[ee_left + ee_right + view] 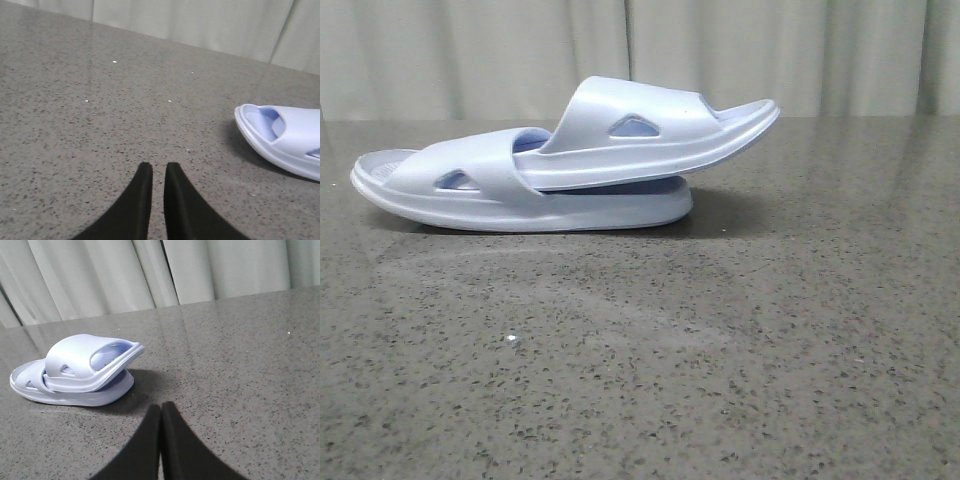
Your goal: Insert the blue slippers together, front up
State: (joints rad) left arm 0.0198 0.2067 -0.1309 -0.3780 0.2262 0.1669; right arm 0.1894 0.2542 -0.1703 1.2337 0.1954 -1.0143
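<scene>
The blue slippers lie nested on the speckled grey table. The lower slipper (590,212) rests flat. The upper slipper (655,135) is pushed under the lower one's strap (470,170) and tilts up toward the right. In the right wrist view the pair (80,360) sits beyond my right gripper (161,405), whose fingers touch with nothing between them. The left wrist view shows only one end of a slipper (287,135), off to the side of my left gripper (159,165). A narrow gap shows between its fingers, with nothing held. Neither gripper appears in the front view.
The grey stone table (720,380) stretches bare in front of the slippers. A pale pleated curtain (470,55) hangs behind its far edge.
</scene>
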